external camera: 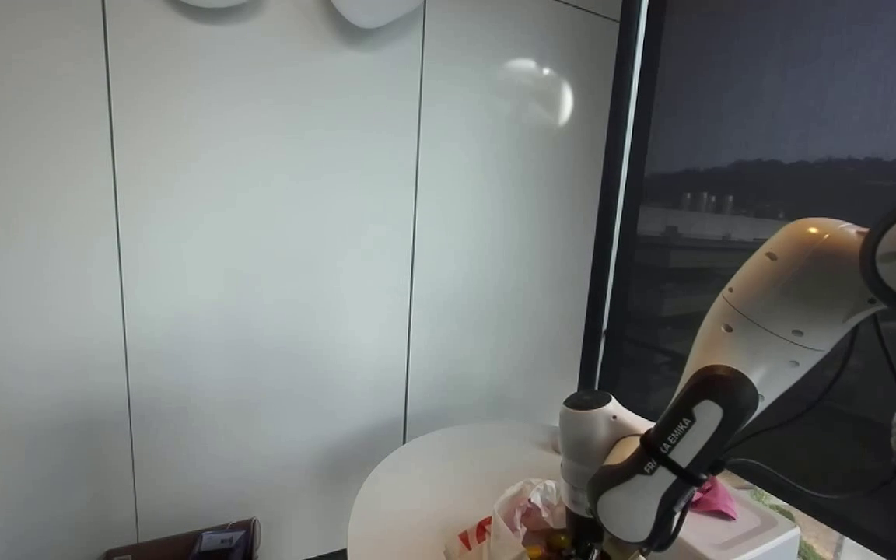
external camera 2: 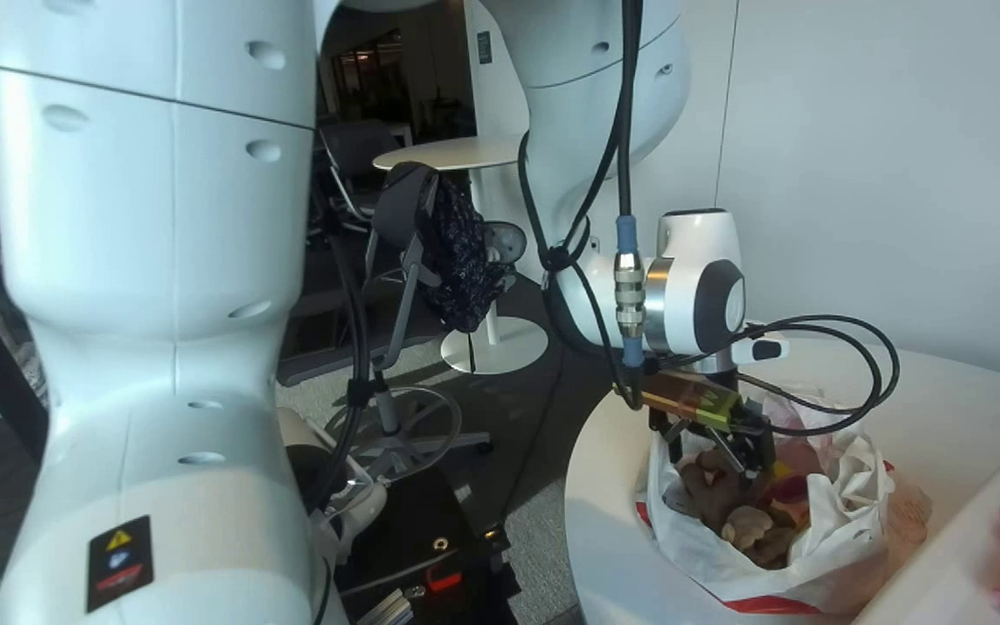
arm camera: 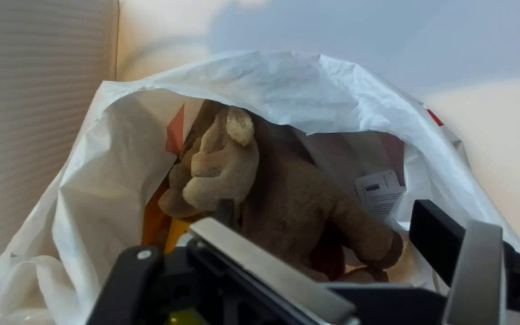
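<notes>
White round table [external camera 2: 606,486] bears plastic bag [external camera 2: 682,555], brown plush toy [arm camera: 296,198] inside bag, gripper [arm camera: 332,230] at bag mouth with jaws spread, white box [external camera: 759,531] with pink cloth [external camera: 716,499] beside bag, yellow item [arm camera: 176,232] in bag mostly hidden, unidentifiable

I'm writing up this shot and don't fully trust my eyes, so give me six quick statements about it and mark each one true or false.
1. A brown stuffed toy lies inside the white plastic bag. True.
2. The bag is tied shut. False: its top gapes open.
3. The robot's hand is at the bag's opening. True.
4. The hand is closed tight. False: its fingers stand apart.
5. A pink cloth lies on the white box. True.
6. The table under the bag is black. False: it is white.
</notes>
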Action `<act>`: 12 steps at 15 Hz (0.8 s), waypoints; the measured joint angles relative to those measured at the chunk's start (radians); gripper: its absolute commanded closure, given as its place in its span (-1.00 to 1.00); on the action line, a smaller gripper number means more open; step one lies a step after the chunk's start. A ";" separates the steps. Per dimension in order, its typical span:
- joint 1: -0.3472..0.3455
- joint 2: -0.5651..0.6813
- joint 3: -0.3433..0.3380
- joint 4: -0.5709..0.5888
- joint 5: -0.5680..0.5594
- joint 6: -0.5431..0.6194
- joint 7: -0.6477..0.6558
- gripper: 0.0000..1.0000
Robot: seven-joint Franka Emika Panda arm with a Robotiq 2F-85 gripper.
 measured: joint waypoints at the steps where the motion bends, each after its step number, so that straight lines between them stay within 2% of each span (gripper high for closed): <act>1: 0.000 0.026 -0.015 0.024 0.000 0.004 0.000 -1.00; 4: 0.000 0.109 -0.048 0.091 0.001 0.021 0.000 -0.95; 5: 0.000 0.138 -0.055 0.112 0.004 0.027 0.000 -0.46; 7: 0.000 0.196 -0.063 0.152 0.022 0.036 -0.001 -0.43; 12: 0.000 0.282 -0.066 0.208 0.072 0.035 -0.012 0.35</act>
